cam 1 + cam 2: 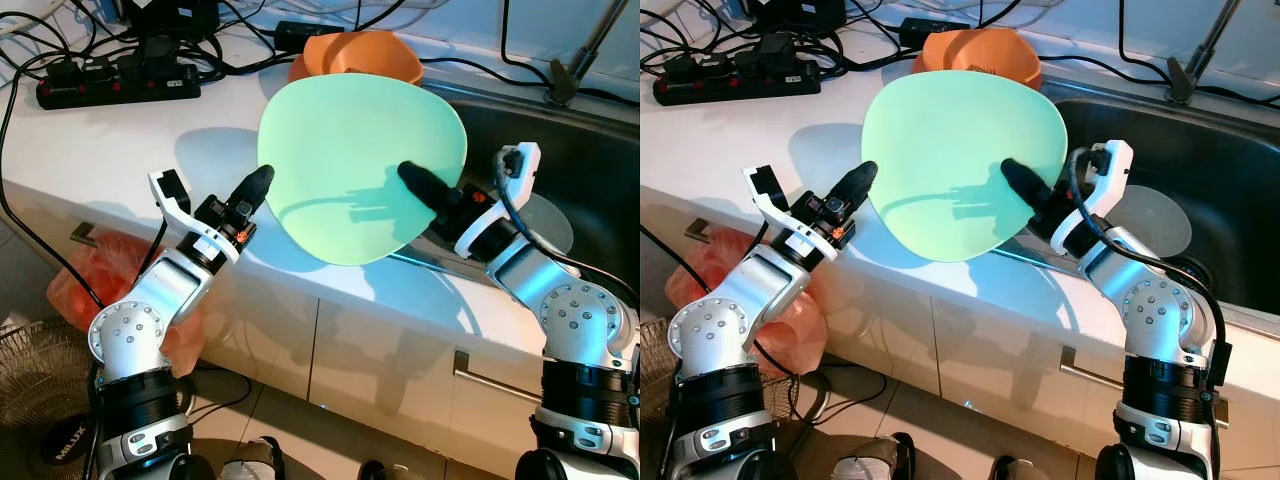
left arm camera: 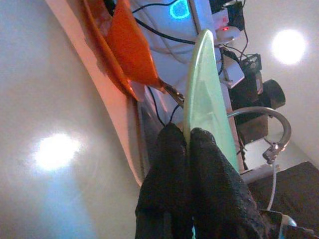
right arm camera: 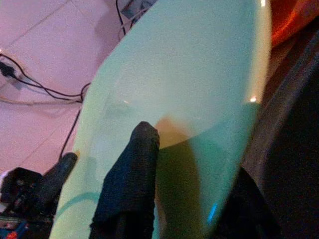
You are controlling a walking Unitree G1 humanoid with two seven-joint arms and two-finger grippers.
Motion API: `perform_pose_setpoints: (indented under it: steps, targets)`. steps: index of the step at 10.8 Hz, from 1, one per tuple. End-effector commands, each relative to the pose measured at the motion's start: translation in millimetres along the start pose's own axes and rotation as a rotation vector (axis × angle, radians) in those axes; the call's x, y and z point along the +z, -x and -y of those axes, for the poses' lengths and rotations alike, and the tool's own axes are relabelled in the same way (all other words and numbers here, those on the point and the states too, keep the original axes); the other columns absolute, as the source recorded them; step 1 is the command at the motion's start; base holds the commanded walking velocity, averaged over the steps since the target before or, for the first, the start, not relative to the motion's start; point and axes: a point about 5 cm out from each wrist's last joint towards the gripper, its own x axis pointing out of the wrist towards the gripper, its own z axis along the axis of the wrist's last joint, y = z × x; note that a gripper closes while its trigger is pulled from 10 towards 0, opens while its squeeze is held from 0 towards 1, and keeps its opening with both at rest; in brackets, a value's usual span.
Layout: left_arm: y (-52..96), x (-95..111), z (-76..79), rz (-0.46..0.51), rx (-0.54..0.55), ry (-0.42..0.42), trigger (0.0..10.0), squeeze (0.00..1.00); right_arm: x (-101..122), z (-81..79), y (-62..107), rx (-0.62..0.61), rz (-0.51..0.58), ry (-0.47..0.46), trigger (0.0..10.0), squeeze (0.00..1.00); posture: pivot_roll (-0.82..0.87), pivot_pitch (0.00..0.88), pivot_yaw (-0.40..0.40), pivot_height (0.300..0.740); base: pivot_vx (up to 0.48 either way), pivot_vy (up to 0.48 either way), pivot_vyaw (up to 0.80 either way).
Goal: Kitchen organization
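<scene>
A pale green plate [image 1: 355, 150] hangs tilted over the white counter's front edge, held from both sides. My left gripper [image 1: 262, 181] is shut on its left rim; in the left wrist view the two black fingers [image 2: 209, 154] pinch the thin edge of the plate [image 2: 202, 84]. My right gripper [image 1: 1010, 168] grips the right side: one finger [image 3: 142, 144] lies across the plate's upper face [image 3: 189, 69], and the other is hidden beneath it. Stacked orange bowls [image 1: 360, 55] sit on the counter just behind the plate.
A steel sink [image 1: 590, 150] lies to the right with a clear round dish [image 1: 552, 226] in it and a faucet [image 1: 575, 60] behind. A black power strip [image 1: 120, 85] and cables lie at the back left. An orange bag [image 1: 85, 275] and a fan [image 1: 30, 400] are on the floor at left.
</scene>
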Motion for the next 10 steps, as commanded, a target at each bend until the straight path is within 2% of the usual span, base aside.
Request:
perform_pose_setpoints:
  steps: [1, 2, 3, 5, 7, 9, 10]
  targets:
    - [-7.4, -8.5, 9.1, -0.057, -0.061, -0.019, 0.0, 0.00, 1.1, 2.7, -1.0, -0.034, 0.000, 0.015, 0.0, 0.00, 0.11, 0.145, -0.023, 0.740, 0.000, 0.000, 0.00]
    - [-8.3, -10.9, 6.6, -0.082, -0.034, -0.061, 8.2, 1.00, 2.0, 4.0, -1.5, -0.043, 0.007, 0.014, 0.0, 0.00, 0.11, 0.143, -0.022, 0.740, 0.000, 0.000, 0.00]
    - [-9.4, -13.4, 7.6, -0.100, -0.035, -0.090, 10.0, 1.00, 2.4, 4.9, -1.8, -0.050, 0.012, 0.014, 0.0, 0.00, 0.11, 0.143, -0.022, 0.740, 0.000, 0.000, 0.00]
    - [-11.2, -14.6, 6.1, -0.104, -0.010, -0.127, 10.0, 1.00, 4.2, 11.7, -0.3, -0.099, 0.044, 0.013, 0.0, 0.00, 0.11, 0.142, -0.018, 0.740, 0.000, 0.000, 0.00]
    - [-10.3, -15.0, 4.7, -0.128, 0.004, -0.174, 10.0, 1.00, 14.8, 27.0, 3.2, -0.222, 0.130, 0.005, 0.0, 0.00, 0.11, 0.143, -0.014, 0.740, 0.000, 0.000, 0.00]
    - [-1.9, -11.9, 12.9, -0.132, -0.032, -0.203, 10.0, 1.00, 22.2, 43.5, 10.7, -0.343, 0.172, 0.004, 0.0, 0.00, 0.11, 0.146, -0.010, 0.740, 0.000, 0.000, 0.00]
    - [5.5, -11.0, 11.6, -0.157, -0.024, -0.232, 10.0, 1.00, 24.9, 55.6, 17.1, -0.422, 0.201, -0.009, 0.0, 0.00, 0.11, 0.149, -0.012, 0.740, 0.000, 0.000, 0.00]
